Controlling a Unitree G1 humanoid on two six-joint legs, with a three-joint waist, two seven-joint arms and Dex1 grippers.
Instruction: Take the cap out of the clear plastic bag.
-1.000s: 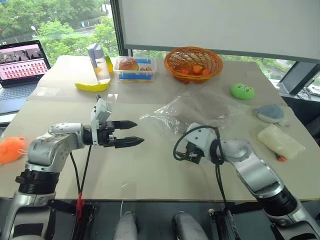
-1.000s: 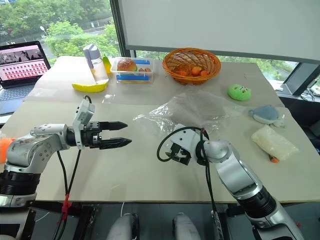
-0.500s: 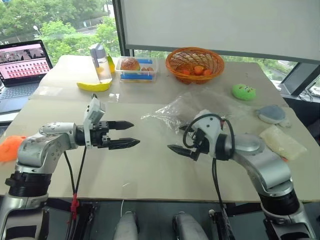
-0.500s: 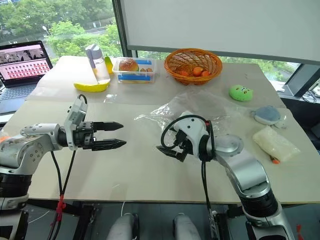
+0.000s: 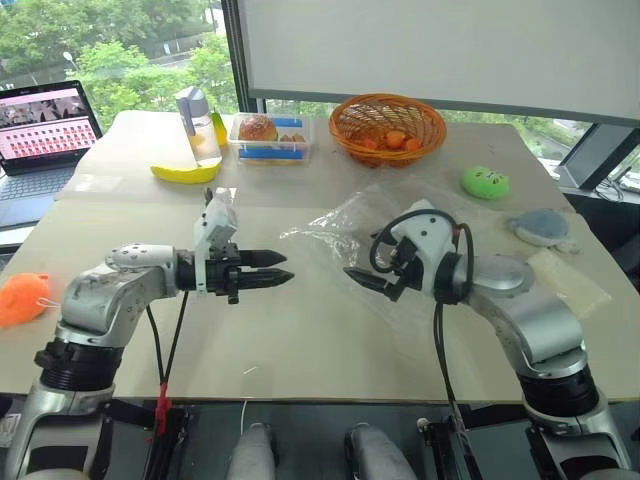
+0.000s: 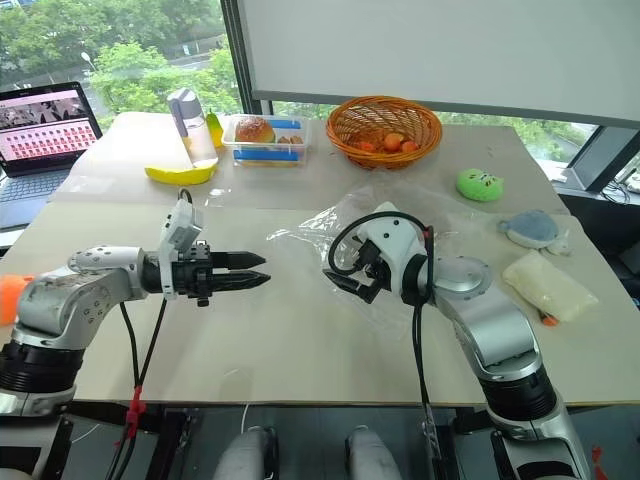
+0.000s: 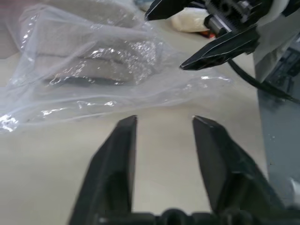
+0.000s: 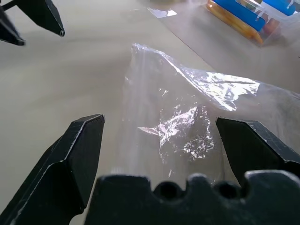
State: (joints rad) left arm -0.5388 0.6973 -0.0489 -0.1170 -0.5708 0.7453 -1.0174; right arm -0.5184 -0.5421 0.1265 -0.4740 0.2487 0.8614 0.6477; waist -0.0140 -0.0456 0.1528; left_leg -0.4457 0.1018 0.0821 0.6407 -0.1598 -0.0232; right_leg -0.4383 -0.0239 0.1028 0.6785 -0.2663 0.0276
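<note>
The clear plastic bag (image 5: 335,225) lies crumpled at mid-table, its wrinkled film (image 8: 187,93) reaching under my right arm. Through the plastic shows a beige-grey fabric shape, the cap (image 7: 79,61), still inside. My right gripper (image 5: 368,282) hangs just over the bag's near-left part, pointing left, its fingers wide open with only film behind them. My left gripper (image 5: 285,267) is level, left of the bag and apart from it, pointing at the right gripper. Its fingers (image 7: 124,154) keep a narrow gap with nothing between them.
At the back stand an orange basket (image 5: 387,125) of fruit, a clear lunch box (image 5: 268,138), a bottle (image 5: 198,122) and a banana (image 5: 185,173). A laptop (image 5: 45,130) sits far left. A green plush (image 5: 485,182), a grey-blue plush (image 5: 543,225) and a cream packet (image 5: 585,285) lie right.
My left gripper's fingers have drawn much closer together. My right gripper has risen and rolled, from tucked down near the table to pointing left over the bag.
</note>
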